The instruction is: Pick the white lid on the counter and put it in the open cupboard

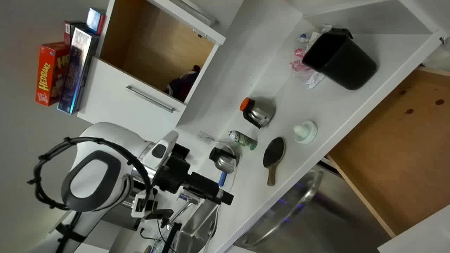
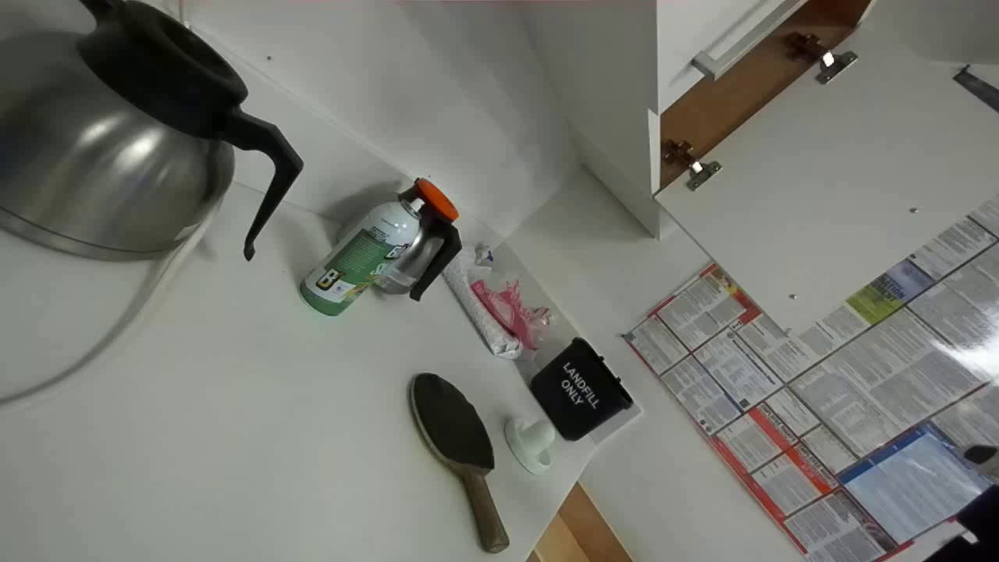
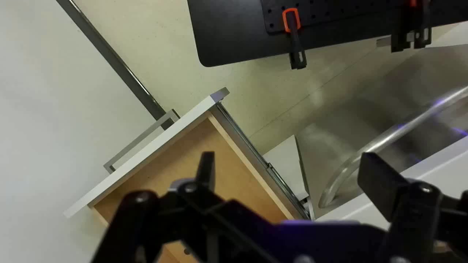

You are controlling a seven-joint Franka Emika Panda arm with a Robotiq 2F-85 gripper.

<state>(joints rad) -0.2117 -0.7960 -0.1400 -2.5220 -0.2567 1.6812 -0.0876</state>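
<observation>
Gripper point(image 3: 287, 157) spread wide, left of the white lid point(image 1: 306, 133); for a secure grasp, centre it over the apparent knob point(image 1: 301, 130), clear of the dark paddle point(image 1: 274, 155).

Black bin point(image 1: 341, 60), orange-topped jug point(image 1: 261, 111), green spray can point(image 2: 357, 261), brown-handled paddle point(image 1: 274, 156)

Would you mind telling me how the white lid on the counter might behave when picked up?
The white lid is probably stiff, as its outline looks crisp and round. Its rounded, smooth-looking knob may be a little slippery to grip. Lying flat on the counter, knob up, it seems unlikely to roll if nudged.
</observation>
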